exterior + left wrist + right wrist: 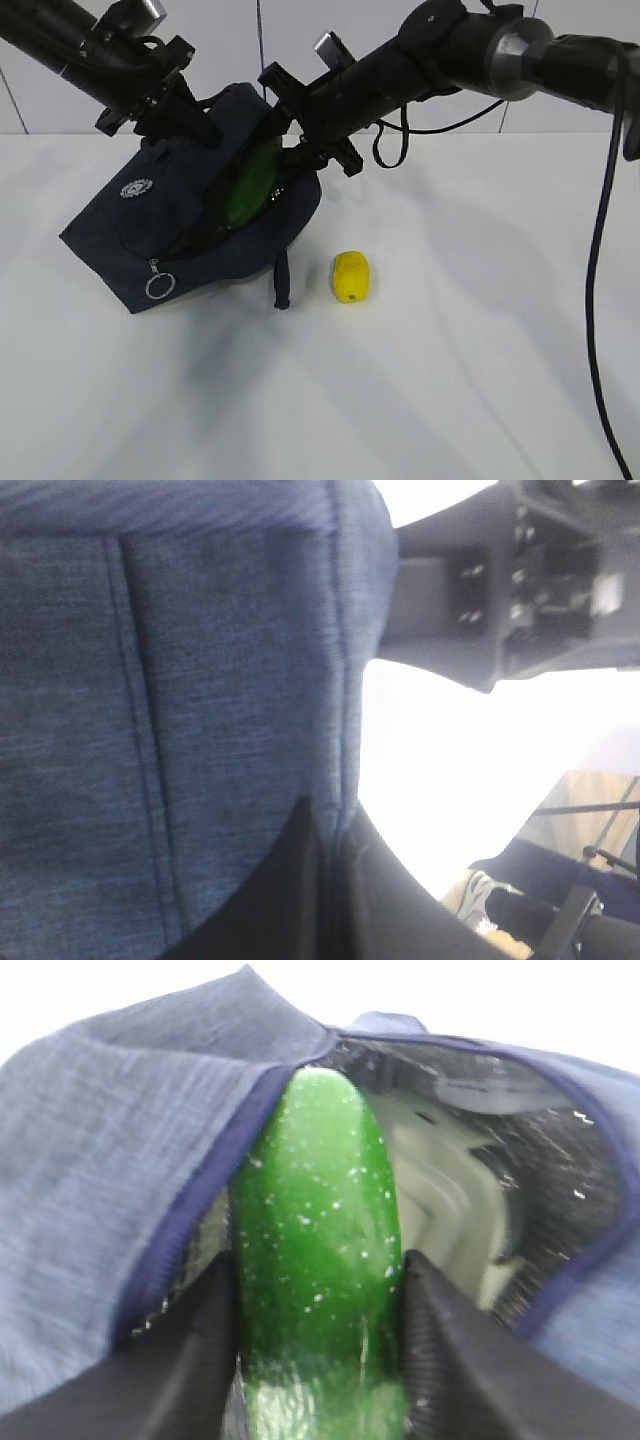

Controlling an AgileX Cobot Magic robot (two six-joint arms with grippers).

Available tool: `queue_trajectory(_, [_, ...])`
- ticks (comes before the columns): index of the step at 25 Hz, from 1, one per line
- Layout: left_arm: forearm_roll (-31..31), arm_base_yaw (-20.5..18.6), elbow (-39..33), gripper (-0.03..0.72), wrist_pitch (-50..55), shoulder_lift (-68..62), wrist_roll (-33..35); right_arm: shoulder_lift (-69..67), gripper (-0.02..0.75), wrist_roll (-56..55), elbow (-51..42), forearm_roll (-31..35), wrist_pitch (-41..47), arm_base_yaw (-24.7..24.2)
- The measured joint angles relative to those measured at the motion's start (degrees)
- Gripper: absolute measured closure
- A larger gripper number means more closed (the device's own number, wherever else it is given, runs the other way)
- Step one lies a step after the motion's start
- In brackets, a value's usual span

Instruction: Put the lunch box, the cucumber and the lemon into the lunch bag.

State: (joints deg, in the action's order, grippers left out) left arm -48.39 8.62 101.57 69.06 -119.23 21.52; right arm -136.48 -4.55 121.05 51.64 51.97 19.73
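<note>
The right end effector (320,1360) grips the cucumber (315,1260) between its two dark fingers (450,1360), with the cucumber's tip just past the bag's bound edge and inside the opening. The pale lunch box (440,1200) lies inside, beside it, leaving little room. The left end effector (325,880) is pinched closed on the lunch bag (180,210) fabric, holding its rim up. The lemon (351,276) sits on the white bench (450,380) just right of the bag, with open surface around it.
</note>
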Motion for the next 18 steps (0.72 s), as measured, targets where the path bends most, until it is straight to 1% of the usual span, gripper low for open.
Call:
queue_trajectory(3, [-0.14, 0.0, 0.0, 0.698, -0.2, 0.0, 0.0, -0.04, 0.405, 0.12, 0.0, 0.0, -1.83, 0.21])
queue_trajectory(5, [-0.27, 0.0, 0.0, 0.698, -0.31, 0.0, 0.0, -0.13, 0.388, 0.34, 0.0, 0.0, -2.93, 0.7])
queue_trajectory(8, [-0.61, 0.0, 0.0, 0.698, -0.73, 0.0, 0.0, -0.37, 0.33, 0.44, 0.0, -0.1, -4.49, 1.28])
queue_trajectory(10, [-0.82, 0.0, 0.0, 0.698, -0.82, 0.0, 0.0, -0.31, 0.269, 0.57, 0.0, -0.1, -5.05, 1.49])
queue_trajectory(12, [-0.89, 0.0, 0.0, 0.698, -0.98, 0.0, 0.0, -0.31, 0.237, 1.42, 0.0, -0.1, -5.33, 1.49])
queue_trajectory(18, [0.79, 0.0, 0.0, 0.698, -1.43, 0.0, 0.0, -0.31, 0.22, 6.03, 0.0, -0.1, -3.73, 1.49])
